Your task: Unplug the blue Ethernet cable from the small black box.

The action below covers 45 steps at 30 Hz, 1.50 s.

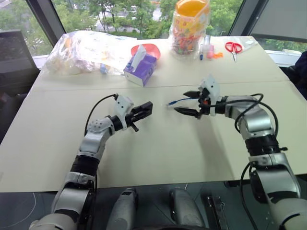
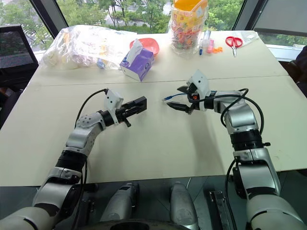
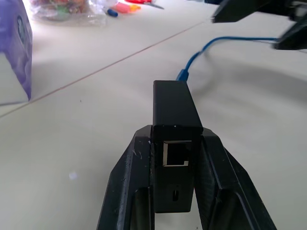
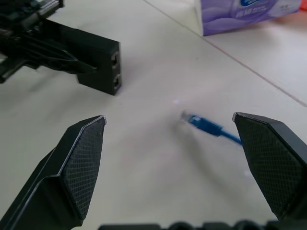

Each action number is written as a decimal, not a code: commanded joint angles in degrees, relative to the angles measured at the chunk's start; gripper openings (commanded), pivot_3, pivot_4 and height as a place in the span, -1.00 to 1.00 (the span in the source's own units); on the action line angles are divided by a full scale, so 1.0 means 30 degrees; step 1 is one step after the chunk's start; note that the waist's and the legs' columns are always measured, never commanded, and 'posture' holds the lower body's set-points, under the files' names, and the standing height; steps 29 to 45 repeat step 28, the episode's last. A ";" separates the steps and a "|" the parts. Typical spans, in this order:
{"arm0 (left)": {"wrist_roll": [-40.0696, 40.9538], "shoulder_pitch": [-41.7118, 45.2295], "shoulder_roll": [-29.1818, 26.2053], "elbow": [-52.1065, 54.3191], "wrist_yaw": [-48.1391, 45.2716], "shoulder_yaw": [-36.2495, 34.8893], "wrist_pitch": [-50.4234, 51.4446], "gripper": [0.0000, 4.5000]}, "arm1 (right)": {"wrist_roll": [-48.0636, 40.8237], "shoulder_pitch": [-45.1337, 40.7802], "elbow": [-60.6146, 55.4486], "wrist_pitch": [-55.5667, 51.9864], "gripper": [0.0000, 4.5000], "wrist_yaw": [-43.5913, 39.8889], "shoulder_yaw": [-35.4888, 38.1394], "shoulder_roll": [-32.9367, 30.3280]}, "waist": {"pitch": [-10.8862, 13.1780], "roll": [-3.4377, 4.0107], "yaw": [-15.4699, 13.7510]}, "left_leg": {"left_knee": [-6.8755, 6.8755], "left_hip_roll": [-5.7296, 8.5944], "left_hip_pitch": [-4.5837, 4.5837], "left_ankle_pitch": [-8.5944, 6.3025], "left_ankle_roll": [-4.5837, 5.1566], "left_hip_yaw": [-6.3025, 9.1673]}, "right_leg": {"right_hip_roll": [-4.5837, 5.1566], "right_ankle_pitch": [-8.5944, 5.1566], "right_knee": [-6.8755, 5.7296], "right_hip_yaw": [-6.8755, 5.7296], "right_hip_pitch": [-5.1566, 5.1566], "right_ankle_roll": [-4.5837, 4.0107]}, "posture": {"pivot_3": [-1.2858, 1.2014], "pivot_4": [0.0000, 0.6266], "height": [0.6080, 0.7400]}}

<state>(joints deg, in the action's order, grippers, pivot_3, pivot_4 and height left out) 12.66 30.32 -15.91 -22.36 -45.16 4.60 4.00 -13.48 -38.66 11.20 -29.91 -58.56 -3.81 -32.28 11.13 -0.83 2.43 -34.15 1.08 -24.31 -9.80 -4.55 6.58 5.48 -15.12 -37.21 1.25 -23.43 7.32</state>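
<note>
The cable (image 4: 207, 125) lies loose on the table (image 1: 158, 153), already unplugged, between the wide-open, empty right gripper (image 1: 191, 103) and the box (image 3: 173, 139) clamped by the left gripper (image 1: 143, 112). A careless sweep could drag it off.

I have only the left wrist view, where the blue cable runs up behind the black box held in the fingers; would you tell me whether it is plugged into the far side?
Observer: No. In the right wrist view the blue Ethernet cable has its plug free, with bare table between it and the small black box.
Operator: Thank you. Is the right gripper holding the cable?
Observer: No. The right gripper is open, and the plug end shows in the gap between its fingers.
Operator: And the purple thing at the edge of my view?
Observer: A purple tissue box, farther across the table, beside a red bowl.
</note>
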 commanded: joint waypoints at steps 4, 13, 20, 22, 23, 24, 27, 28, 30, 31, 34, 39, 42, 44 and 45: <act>-0.0370 0.0119 0.0010 -0.1001 -0.0285 -0.0037 -0.1083 -0.56 | -0.1184 0.0952 -0.3376 -0.1868 0.99 0.0840 0.0569 -0.0142 | -0.0003 -0.0003 -0.0030 | -0.0012 0.0000 0.0009 0.0000 0.0000 0.0001 | 0.0000 0.0000 0.0001 -0.0001 0.0020 0.0000 | 0.03 -0.52 0.80; -0.0289 -0.0863 -0.0961 0.0123 -0.0606 -0.0257 -0.0328 0.97 | -0.1794 0.2196 -0.4767 -0.2911 1.00 0.0773 0.0424 -0.0739 | -0.0004 -0.0003 0.0003 | -0.0011 0.0000 0.0007 0.0000 0.0001 0.0004 | 0.0000 -0.0001 0.0002 -0.0002 0.0019 0.0001 | 0.03 -0.52 0.80; 0.1336 -0.3349 -0.2979 0.5582 -0.0089 -0.2023 0.3141 0.97 | -0.1505 0.3244 -0.5421 -0.2172 1.00 0.2085 0.0633 -0.0523 | -0.0004 -0.0002 0.0038 | -0.0004 -0.0004 0.0010 -0.0001 0.0002 0.0008 | 0.0001 -0.0002 0.0002 -0.0001 0.0017 -0.0002 | 0.03 -0.52 0.80; 0.1771 -0.4095 -0.3381 0.7115 0.0315 -0.2586 0.4151 0.97 | -0.1547 0.3422 -0.5605 -0.2096 1.00 0.2998 0.0841 -0.0051 | -0.0003 -0.0001 0.0006 | -0.0001 -0.0006 0.0010 -0.0001 0.0001 0.0008 | 0.0001 -0.0003 0.0000 -0.0001 0.0015 -0.0004 | 0.03 -0.52 0.80; 0.1916 -0.4495 -0.3556 0.7853 0.0593 -0.2869 0.4596 0.97 | -0.1709 0.3651 -0.5944 -0.2180 1.00 0.3264 0.0872 0.0114 | -0.0004 -0.0001 -0.0010 | -0.0001 -0.0005 0.0010 -0.0001 0.0001 0.0008 | 0.0002 -0.0004 0.0001 0.0000 0.0014 -0.0006 | 0.03 -0.52 0.80; 0.2175 -0.5098 -0.3783 0.8917 0.0930 -0.3267 0.5244 0.97 | -0.1818 0.4180 -0.6487 -0.1989 1.00 0.3578 0.0924 0.0340 | -0.0004 -0.0001 -0.0022 | -0.0003 -0.0006 0.0013 -0.0001 0.0001 0.0010 | 0.0002 -0.0005 0.0000 -0.0001 0.0017 -0.0008 | 0.03 -0.52 0.80; 0.2695 -0.6511 -0.4124 1.1467 0.1790 -0.4087 0.6501 0.97 | -0.1818 0.5394 -0.7365 -0.1838 1.00 0.4820 0.1143 0.0984 | -0.0007 -0.0007 -0.0105 | -0.0002 -0.0006 0.0009 -0.0002 0.0001 0.0012 | 0.0006 -0.0007 0.0017 0.0000 0.0025 -0.0010 | 0.03 -0.52 0.80; 0.2819 -0.6927 -0.4124 1.2112 0.2045 -0.4281 0.6710 0.97 | -0.1750 0.5752 -0.7626 -0.1761 1.00 0.5106 0.1163 0.1099 | -0.0007 -0.0007 -0.0105 | -0.0001 -0.0005 0.0003 -0.0002 0.0001 0.0012 | 0.0007 -0.0008 0.0026 -0.0001 0.0023 -0.0011 | 0.03 -0.52 0.80; 0.2819 -0.6927 -0.4124 1.2112 0.2045 -0.4281 0.6710 0.97 | -0.1750 0.5752 -0.7626 -0.1761 1.00 0.5106 0.1163 0.1099 | -0.0007 -0.0007 -0.0105 | -0.0001 -0.0005 0.0003 -0.0002 0.0001 0.0012 | 0.0007 -0.0008 0.0026 -0.0001 0.0023 -0.0011 | 0.03 -0.52 0.80; 0.2819 -0.6927 -0.4124 1.2112 0.2045 -0.4281 0.6710 0.97 | -0.1750 0.5752 -0.7626 -0.1761 1.00 0.5106 0.1163 0.1099 | -0.0007 -0.0007 -0.0105 | -0.0001 -0.0005 0.0003 -0.0002 0.0001 0.0012 | 0.0007 -0.0008 0.0026 -0.0001 0.0023 -0.0011 | 0.03 -0.52 0.80; 0.2819 -0.6927 -0.4124 1.2112 0.2045 -0.4281 0.6710 0.97 | -0.1750 0.5752 -0.7626 -0.1761 1.00 0.5106 0.1163 0.1099 | -0.0007 -0.0007 -0.0105 | -0.0001 -0.0005 0.0003 -0.0002 0.0001 0.0012 | 0.0007 -0.0008 0.0026 -0.0001 0.0023 -0.0011 | 0.03 -0.52 0.80; 0.2819 -0.6927 -0.4124 1.2112 0.2045 -0.4281 0.6710 0.97 | -0.1750 0.5752 -0.7626 -0.1761 1.00 0.5106 0.1163 0.1099 | -0.0007 -0.0007 -0.0105 | -0.0001 -0.0005 0.0003 -0.0002 0.0001 0.0012 | 0.0007 -0.0008 0.0026 -0.0001 0.0023 -0.0011 | 0.03 -0.52 0.80; 0.2819 -0.6927 -0.4124 1.2112 0.2045 -0.4281 0.6710 0.97 | -0.1750 0.5752 -0.7626 -0.1761 1.00 0.5106 0.1163 0.1099 | -0.0007 -0.0007 -0.0105 | -0.0001 -0.0005 0.0003 -0.0002 0.0001 0.0012 | 0.0007 -0.0008 0.0026 -0.0001 0.0023 -0.0011 | 0.03 -0.52 0.80; 0.2819 -0.6927 -0.4124 1.2112 0.2045 -0.4281 0.6710 0.97 | -0.1750 0.5752 -0.7626 -0.1761 1.00 0.5106 0.1163 0.1099 | -0.0007 -0.0007 -0.0105 | -0.0001 -0.0005 0.0003 -0.0002 0.0001 0.0012 | 0.0007 -0.0008 0.0026 -0.0001 0.0023 -0.0011 | 0.03 -0.52 0.80; 0.2819 -0.6927 -0.4124 1.2112 0.2045 -0.4281 0.6710 0.97 | -0.1750 0.5752 -0.7626 -0.1761 1.00 0.5106 0.1163 0.1099 | -0.0007 -0.0007 -0.0105 | -0.0001 -0.0005 0.0003 -0.0002 0.0001 0.0012 | 0.0007 -0.0008 0.0026 -0.0001 0.0023 -0.0011 | 0.03 -0.52 0.80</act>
